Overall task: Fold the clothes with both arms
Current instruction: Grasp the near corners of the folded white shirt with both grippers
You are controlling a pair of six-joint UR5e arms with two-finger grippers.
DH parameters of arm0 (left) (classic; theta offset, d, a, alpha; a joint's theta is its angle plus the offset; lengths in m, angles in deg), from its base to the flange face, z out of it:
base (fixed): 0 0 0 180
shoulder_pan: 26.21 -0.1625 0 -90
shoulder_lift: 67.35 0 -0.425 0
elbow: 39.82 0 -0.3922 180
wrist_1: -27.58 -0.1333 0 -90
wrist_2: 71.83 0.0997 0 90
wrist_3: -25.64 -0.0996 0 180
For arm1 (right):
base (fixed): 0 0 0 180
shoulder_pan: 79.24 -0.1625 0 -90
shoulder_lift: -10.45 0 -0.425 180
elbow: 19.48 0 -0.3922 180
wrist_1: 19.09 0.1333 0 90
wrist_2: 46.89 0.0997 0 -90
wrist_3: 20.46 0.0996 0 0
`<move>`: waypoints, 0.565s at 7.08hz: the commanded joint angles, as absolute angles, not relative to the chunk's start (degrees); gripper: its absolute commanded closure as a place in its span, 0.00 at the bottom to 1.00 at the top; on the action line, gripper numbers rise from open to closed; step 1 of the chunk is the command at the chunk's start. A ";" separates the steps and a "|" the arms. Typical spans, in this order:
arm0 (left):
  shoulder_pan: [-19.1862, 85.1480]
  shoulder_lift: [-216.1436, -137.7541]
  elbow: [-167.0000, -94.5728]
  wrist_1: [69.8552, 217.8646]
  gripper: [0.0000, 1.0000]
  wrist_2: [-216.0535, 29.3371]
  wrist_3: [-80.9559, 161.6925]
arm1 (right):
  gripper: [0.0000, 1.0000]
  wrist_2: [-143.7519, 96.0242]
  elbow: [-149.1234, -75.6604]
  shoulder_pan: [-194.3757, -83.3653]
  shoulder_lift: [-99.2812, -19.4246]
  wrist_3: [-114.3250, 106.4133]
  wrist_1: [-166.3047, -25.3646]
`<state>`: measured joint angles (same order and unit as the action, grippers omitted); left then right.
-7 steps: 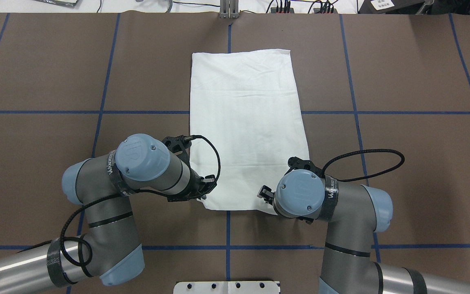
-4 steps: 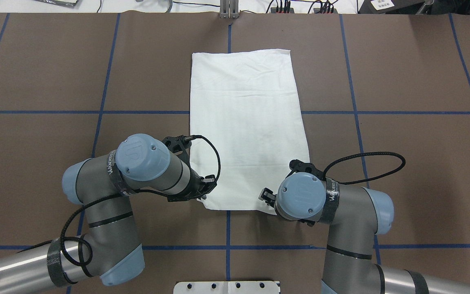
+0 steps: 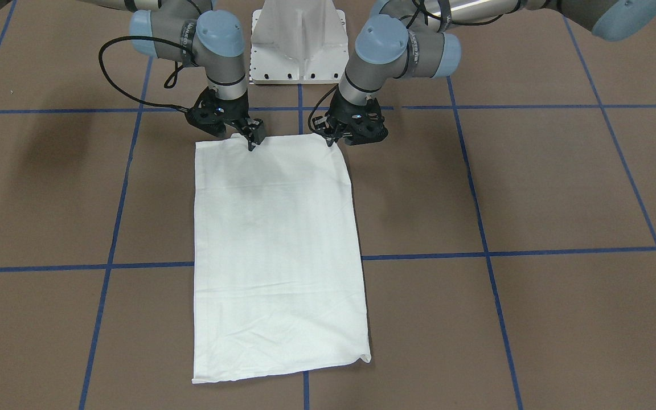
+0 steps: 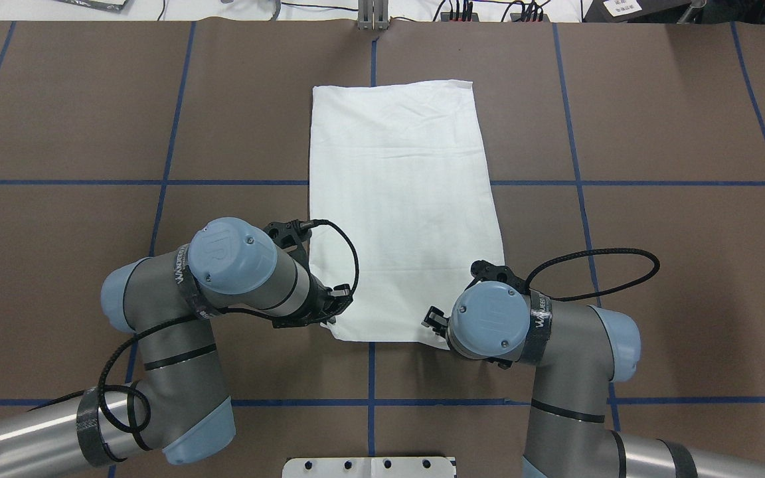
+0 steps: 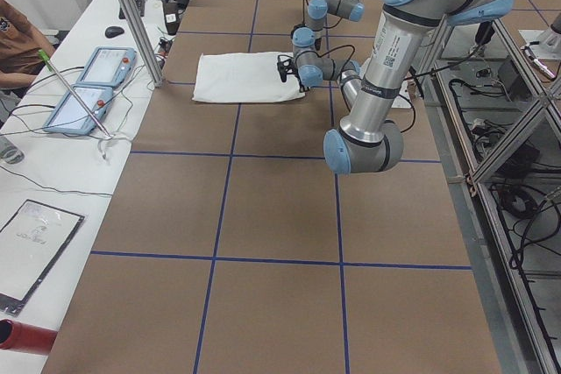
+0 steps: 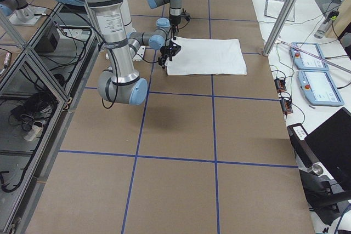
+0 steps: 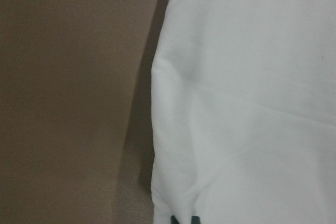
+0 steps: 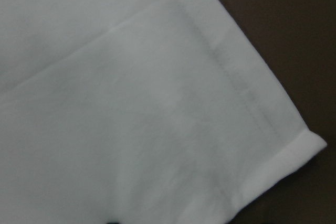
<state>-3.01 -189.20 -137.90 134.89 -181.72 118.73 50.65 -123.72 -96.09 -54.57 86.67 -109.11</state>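
The white shirt (image 4: 402, 212) lies flat as a long rectangle, left tool (image 4: 337, 309) and right tool (image 4: 431, 318) at its near corners.

The folded white cotton shirt (image 4: 402, 206) is lying lengthwise mid-way across the brown tape-gridded table (image 4: 655, 99). The black left gripper (image 3: 332, 138) and black right gripper (image 3: 251, 142) are sitting at its robot-side edge, each by its own-side corner.

One shirt (image 4: 402, 212) is lying on one table (image 4: 655, 133). Two arms are reaching over it: left arm (image 4: 243, 272), right arm (image 4: 542, 325). Two grippers are hanging at its edge: left gripper (image 3: 331, 136), right gripper (image 3: 251, 142). Two control tablets (image 5: 105, 67) are resting beside the table.
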 commanded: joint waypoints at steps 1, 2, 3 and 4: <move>-3.01 -189.17 -137.90 134.89 1.00 -181.69 118.71 | 0.93 50.85 -123.72 -96.03 -54.06 86.68 -109.09; -3.01 -189.17 -137.82 134.89 1.00 -181.69 118.71 | 0.98 50.94 -124.51 -96.03 -53.88 86.68 -109.17; -3.01 -189.17 -137.82 134.89 1.00 -181.69 118.71 | 0.99 50.94 -124.86 -96.03 -53.88 86.68 -109.18; -3.01 -189.17 -137.73 134.89 1.00 -181.69 118.71 | 1.00 50.94 -124.78 -96.03 -53.88 86.77 -109.18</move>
<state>-3.01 -189.17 -137.80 134.90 -181.69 118.71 50.92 -124.64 -96.03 -53.91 86.70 -109.16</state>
